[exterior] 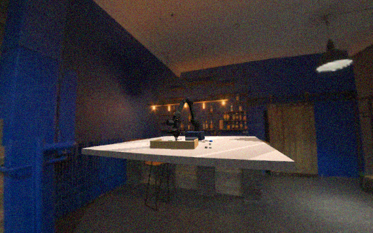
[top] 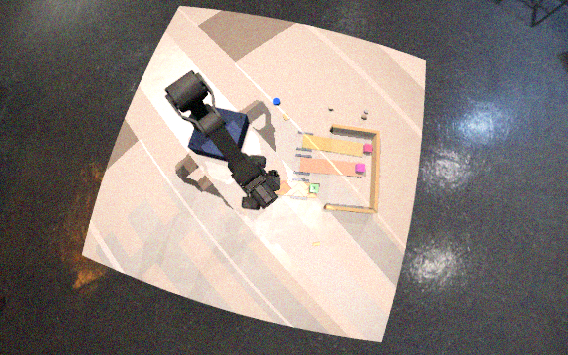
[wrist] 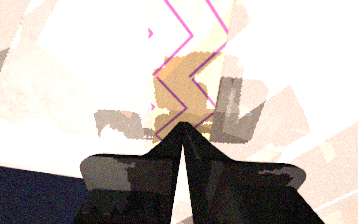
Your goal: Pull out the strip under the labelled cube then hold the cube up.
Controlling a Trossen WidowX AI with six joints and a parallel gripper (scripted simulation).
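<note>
The green cube [top: 314, 188] has a dark mark on top and rests at the far end of the nearest strip, the one with zigzag lines [top: 298, 189] [wrist: 172, 65]. That strip lies flat and runs back toward the arm; its near part is under the gripper. My gripper [exterior: 176, 139] [wrist: 183, 126] is shut and empty, its joined tips pointing down at the strip's near part. In the top view the tips are hidden under the gripper's body. Whether they touch the strip cannot be told. The cube is out of the wrist view.
A yellow strip [top: 333, 145] bears a pink cube [top: 368, 148], and an orange strip [top: 328, 166] bears a magenta cube [top: 360, 168]. Low grey rails [top: 302, 173] flank the strips. A three-sided wooden wall [top: 375, 175] [exterior: 173, 144] stands around their far end. A blue object [top: 276, 101] lies apart.
</note>
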